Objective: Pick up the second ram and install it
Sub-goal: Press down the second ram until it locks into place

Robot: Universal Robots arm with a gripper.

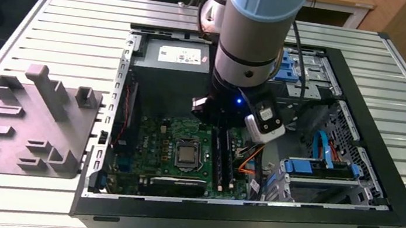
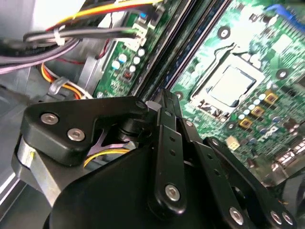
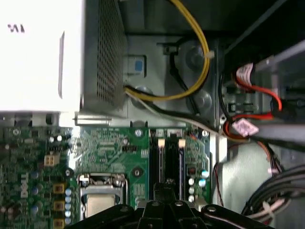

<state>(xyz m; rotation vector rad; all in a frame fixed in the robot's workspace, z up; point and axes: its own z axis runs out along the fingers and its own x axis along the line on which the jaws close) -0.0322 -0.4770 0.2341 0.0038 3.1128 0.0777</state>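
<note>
The second ram point(image 3: 161, 162) is seen as a dark, narrow stick standing along the black memory slots point(image 3: 180, 160) of the green motherboard point(image 3: 107, 150); in the exterior view it point(image 1: 218, 154) lies just below the centre of the frame. Whether it is fully seated cannot be told. The gripper point(image 2: 164, 98) is held directly over one end of the stick, its fingers point(image 2: 167, 143) drawn together with no gap seen between the tips. Nothing can be made out clamped between them. Beside the slots, the processor socket point(image 3: 101, 191) is seen. The motherboard is housed in an open computer case point(image 1: 387, 144), which lies on a slatted desk point(image 1: 81, 21). A grey fixture block point(image 1: 29, 120) rests on the desk at the exterior view's left.
</note>
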